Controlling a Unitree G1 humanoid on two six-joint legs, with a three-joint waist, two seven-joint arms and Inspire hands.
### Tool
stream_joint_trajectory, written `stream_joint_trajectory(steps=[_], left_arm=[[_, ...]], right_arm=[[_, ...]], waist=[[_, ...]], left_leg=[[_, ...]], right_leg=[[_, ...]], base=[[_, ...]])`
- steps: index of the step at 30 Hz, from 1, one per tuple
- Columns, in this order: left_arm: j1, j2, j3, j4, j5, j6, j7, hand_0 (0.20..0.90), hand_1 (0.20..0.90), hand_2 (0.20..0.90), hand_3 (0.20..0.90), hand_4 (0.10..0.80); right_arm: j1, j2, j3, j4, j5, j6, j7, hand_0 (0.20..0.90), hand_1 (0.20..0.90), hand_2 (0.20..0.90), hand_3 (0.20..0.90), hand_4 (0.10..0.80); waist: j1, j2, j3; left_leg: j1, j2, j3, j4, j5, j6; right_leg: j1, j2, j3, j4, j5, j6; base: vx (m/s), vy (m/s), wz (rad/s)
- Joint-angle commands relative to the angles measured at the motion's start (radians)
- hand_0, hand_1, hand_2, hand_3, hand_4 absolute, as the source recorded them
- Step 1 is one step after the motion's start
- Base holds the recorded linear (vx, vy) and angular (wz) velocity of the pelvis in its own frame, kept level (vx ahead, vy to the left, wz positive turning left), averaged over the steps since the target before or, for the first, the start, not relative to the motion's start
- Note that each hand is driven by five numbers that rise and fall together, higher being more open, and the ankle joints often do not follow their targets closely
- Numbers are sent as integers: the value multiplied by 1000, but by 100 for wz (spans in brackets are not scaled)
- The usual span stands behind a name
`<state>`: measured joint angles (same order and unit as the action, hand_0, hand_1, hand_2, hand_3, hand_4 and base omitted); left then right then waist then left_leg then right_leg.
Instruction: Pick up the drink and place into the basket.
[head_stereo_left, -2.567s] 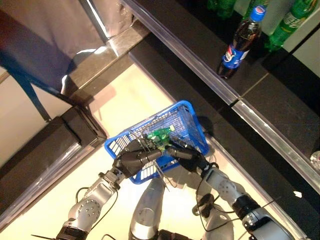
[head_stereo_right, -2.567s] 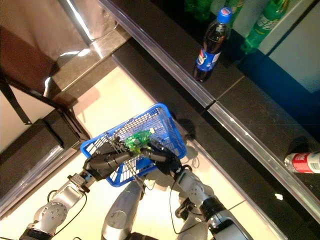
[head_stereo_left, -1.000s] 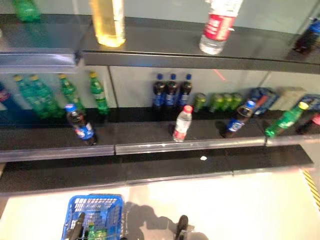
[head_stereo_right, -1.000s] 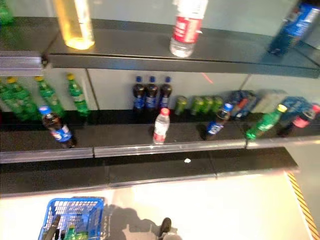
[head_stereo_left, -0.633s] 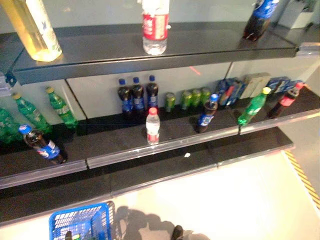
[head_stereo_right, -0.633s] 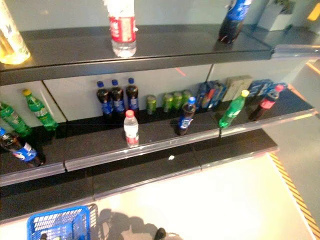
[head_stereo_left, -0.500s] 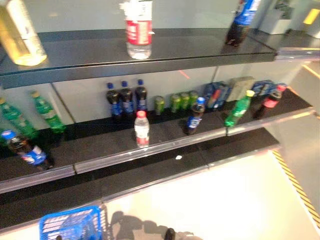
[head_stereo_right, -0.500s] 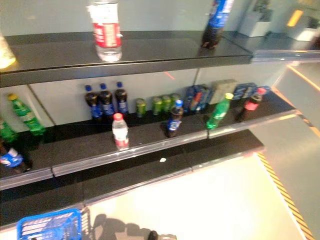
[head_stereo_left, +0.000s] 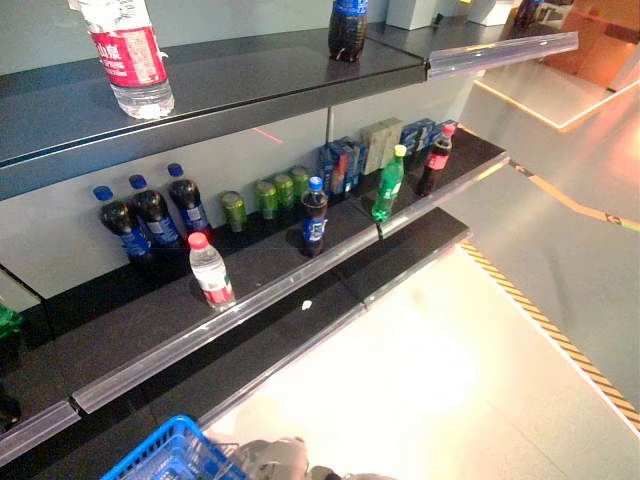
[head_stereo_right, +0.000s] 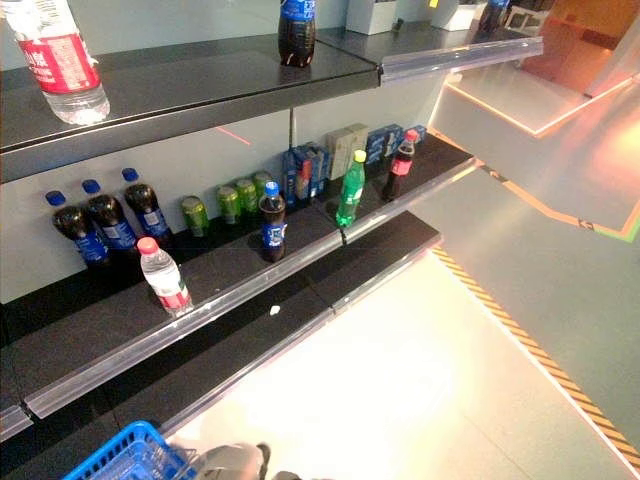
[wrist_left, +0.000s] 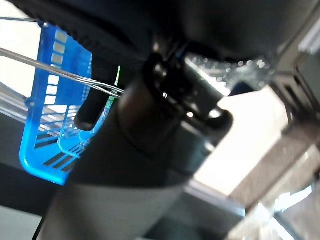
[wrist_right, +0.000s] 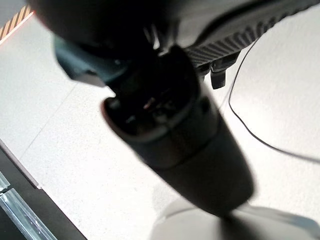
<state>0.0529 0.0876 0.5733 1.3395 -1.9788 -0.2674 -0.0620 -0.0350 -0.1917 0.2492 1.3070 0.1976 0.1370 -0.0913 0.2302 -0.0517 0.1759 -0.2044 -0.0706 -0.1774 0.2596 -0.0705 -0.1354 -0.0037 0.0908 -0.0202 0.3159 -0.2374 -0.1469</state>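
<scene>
The blue basket (head_stereo_left: 168, 456) hangs at the lower left of the eye views, in front of the shelves. In the left wrist view my left hand (wrist_left: 94, 102) is shut on its thin wire handles (wrist_left: 55, 71), and the blue basket (wrist_left: 42, 142) hangs below them. A sliver of green (wrist_left: 113, 97) shows past the fingers, too small to name. My right hand (wrist_right: 125, 22) shows as a dark bulk over pale floor in the right wrist view, with nothing visibly in it. Drinks stand on the shelf: a water bottle with a red label (head_stereo_left: 211, 273) and a cola bottle (head_stereo_left: 314, 216).
Dark shelves (head_stereo_left: 260, 285) run from left to upper right. They carry cola bottles (head_stereo_left: 150, 213), green cans (head_stereo_left: 266, 194), a green bottle (head_stereo_left: 387, 186) and a red-capped bottle (head_stereo_left: 433, 162). The top shelf holds a water bottle (head_stereo_left: 128, 55) and a cola bottle (head_stereo_left: 346, 25). Pale floor (head_stereo_left: 450, 380) lies at the right.
The camera has swung up and to the right, so the shelves slid left. My right hand, at the blue basket with a green drink 2.6 s ago, is now over the floor.
</scene>
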Motion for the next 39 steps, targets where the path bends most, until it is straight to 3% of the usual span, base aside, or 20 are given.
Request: stream_joint_trajectory(steps=[1, 3, 4, 8, 9, 10, 11, 12, 15, 17, 21, 22, 24, 26, 29, 30, 32, 34, 35, 39], left_arm=[[87, 134, 67, -27, 7, -159, -85, 300, 300, 300, 200, 100], [71, 144, 73, -44, 7, -178, -68, 300, 300, 300, 200, 100], [70, 148, 69, -50, 7, -185, -57, 300, 300, 300, 200, 100], [61, 157, 56, -85, 7, -211, -27, 300, 300, 300, 200, 100], [51, 154, 43, -109, 7, -234, -2, 300, 300, 300, 200, 100], [51, 153, 43, -111, 7, -236, 0, 300, 300, 300, 200, 100], [33, 158, 32, -146, 7, -250, 40, 300, 300, 300, 200, 100], [28, 159, 26, -154, 7, -253, 48, 300, 300, 300, 200, 100], [18, 153, 11, -180, 7, -271, 64, 300, 300, 300, 200, 100], [26, 146, 10, -203, 7, -275, 72, 300, 300, 300, 200, 100], [45, 130, 19, -190, 7, -273, 64, 300, 300, 300, 200, 100], [50, 124, 20, -178, 7, -268, 54, 300, 300, 300, 200, 100], [76, 99, 51, -134, 7, -235, 14, 300, 300, 300, 200, 100], [93, 90, 64, -94, 7, -192, -28, 300, 300, 300, 200, 100], [104, 93, 63, -60, 7, -155, -53, 300, 300, 300, 200, 100], [112, 92, 57, -51, 7, -149, -54, 300, 300, 300, 200, 100], [122, 86, 74, -51, 7, -150, -60, 300, 300, 300, 200, 100], [123, 86, 74, -51, 7, -149, -60, 300, 300, 300, 200, 100], [124, 86, 83, -61, 7, -163, -59, 300, 300, 300, 200, 100], [117, 82, 56, -69, 7, -186, -72, 300, 300, 300, 200, 100]], right_arm=[[-29, 15, 16, -25, -2, -20, -18, 900, 900, 900, 900, 800], [-23, 22, 13, -21, -31, -33, -2, 900, 900, 900, 900, 800], [-21, 22, 15, -17, -40, -47, -1, 900, 900, 900, 900, 800], [-29, 22, 10, -20, -15, -63, -20, 900, 900, 900, 900, 800], [-34, 23, 12, -25, -13, -69, -24, 900, 900, 900, 900, 800], [-35, 22, 11, -24, -13, -69, -24, 900, 900, 900, 900, 800], [-46, 16, 24, -37, -32, -91, -25, 900, 900, 900, 900, 800], [-48, 17, 35, -42, -31, -97, -33, 900, 900, 900, 900, 800], [-52, 17, 55, -71, -8, -79, -56, 900, 900, 900, 900, 800], [-61, 17, 47, -75, -36, -65, -43, 900, 900, 900, 900, 800], [-73, 10, 47, -66, -17, -48, -20, 900, 900, 900, 900, 800], [-76, 8, 44, -66, -10, -43, -15, 900, 900, 900, 900, 800], [-86, -13, 53, -67, -19, -50, 1, 900, 900, 900, 900, 800], [-103, -24, 57, -66, -33, -44, 8, 900, 900, 900, 900, 800], [-112, -33, 59, -61, -41, -37, 8, 900, 900, 900, 900, 800], [-119, -46, 66, -60, -19, -29, 1, 900, 900, 900, 900, 800], [-129, -46, 67, -56, -22, -31, 6, 900, 900, 900, 900, 800], [-130, -46, 67, -55, -22, -32, 6, 900, 900, 900, 900, 800], [-142, -26, 66, -41, -41, -43, 14, 900, 900, 900, 900, 800], [-142, 4, 76, -36, -4, -40, -6, 900, 900, 900, 900, 800]], waist=[[13, -33, -35], [13, -46, -54], [13, -40, -61], [-7, -5, -72], [-21, 4, -70], [-23, 6, -72], [-42, 46, -55], [-50, 51, -48], [-87, 29, -17], [-95, 41, -9], [-96, 25, -25], [-99, 23, -30], [-82, 9, -30], [-73, -10, -19], [-62, -15, -10], [-22, -7, 14], [6, 4, 15], [11, -1, 19], [38, 32, 19], [95, 56, 9]], left_leg=[[-80, -108, 35, -76, 123, 161], [-29, -114, 50, -83, 100, 185], [1, -111, 42, -92, 78, 197], [80, -90, 9, -110, 51, 212], [110, -92, -1, -108, 33, 217], [107, -91, -3, -109, 37, 216], [164, -71, -26, -112, 5, 215], [178, -73, -33, -109, -13, 217], [253, -75, -77, -87, -124, 198], [318, -21, -96, -91, -182, 170], [347, 54, -63, -31, -215, 127], [342, 68, -61, 1, -178, 118], [259, 90, -31, 274, -18, 86], [149, 73, -2, 451, 65, 91], [48, 55, 13, 555, 83, 105], [-70, -30, 41, 567, 64, 124], [-114, -102, 74, 426, 82, 131], [-102, -104, 80, 413, 86, 132], [-130, -72, 125, 143, 176, 113], [-185, -73, 172, -103, 297, 83]], right_leg=[[231, -9, 27, -34, 112, 223], [191, -4, 12, 147, 329, 315], [160, 9, 3, 270, 358, 338], [-8, 3, -37, 422, 355, 334], [-73, -54, -69, 395, 302, 313], [-77, -53, -72, 394, 305, 312], [-227, -156, -120, 323, 289, 278], [-253, -194, -133, 272, 295, 272], [-291, -339, -99, -83, 412, 306], [-275, -382, -93, -192, 452, 330], [-207, -334, -112, -150, 351, 332], [-201, -309, -107, -138, 331, 322], [-138, -247, -138, -134, 264, 258], [-96, -232, -151, -152, 254, 221], [-60, -210, -164, -162, 242, 197], [7, -173, -173, -188, 224, 188], [42, -135, -178, -220, 216, 191], [49, -140, -172, -223, 218, 192], [94, -79, -176, -242, 190, 187], [160, -23, -187, -242, 144, 173]], base=[[493, 19, -37], [443, 7, -44], [484, -14, -41], [362, -32, -19], [280, -35, -31], [391, -84, -42], [306, -122, -29], [476, -240, -16], [497, -402, 21], [510, -484, 57], [398, -412, 47], [368, -427, 36], [409, -580, 1], [249, -435, -34], [234, -308, 8], [333, -326, -2], [335, -225, 19], [311, -104, -25], [597, -172, -44], [613, -169, -26]])
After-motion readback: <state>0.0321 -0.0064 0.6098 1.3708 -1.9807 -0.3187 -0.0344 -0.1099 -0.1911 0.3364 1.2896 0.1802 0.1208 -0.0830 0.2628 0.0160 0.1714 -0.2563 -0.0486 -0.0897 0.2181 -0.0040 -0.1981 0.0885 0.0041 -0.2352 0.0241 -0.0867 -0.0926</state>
